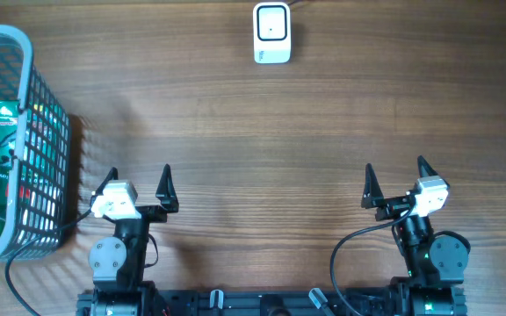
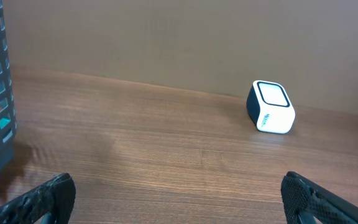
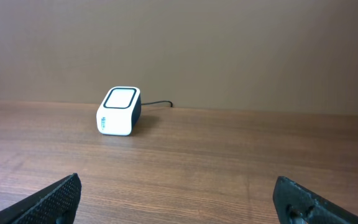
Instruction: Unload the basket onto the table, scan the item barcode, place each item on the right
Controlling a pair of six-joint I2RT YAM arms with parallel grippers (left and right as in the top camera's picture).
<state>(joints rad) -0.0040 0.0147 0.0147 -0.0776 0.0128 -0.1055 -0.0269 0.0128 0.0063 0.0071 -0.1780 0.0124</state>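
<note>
two grippers: you have the left gripper [image 1: 139, 175] and the right gripper [image 1: 394, 171] parked near your edge of the table [image 1: 253, 132], both with jaws spread wide and nothing between them.
item location: the green packet [image 1: 1, 145] lies inside the mesh basket [image 1: 46, 149] at the far left of the table, just beside your left arm and well apart from the right one.
scanner location: the white scanner [image 1: 271, 33] sits at the far edge near the middle, its window facing up and its cable [image 3: 157, 103] running off behind it.
long axis: the packet's length seems to run from your edge towards the far edge, along the basket's side wall, with its logo end pointing away from you.
barcode face: you cannot see any barcode from here, so which side carries it is unknown.
risk, reach: spread jaws going down could catch the basket rim or mesh, since the packet lies close to the wall.
risk, grip: other green things lie touching it, so you might pinch two at once, or a thin packet could sag and slip.
risk, scan: you may present the wrong face to the window.
</note>
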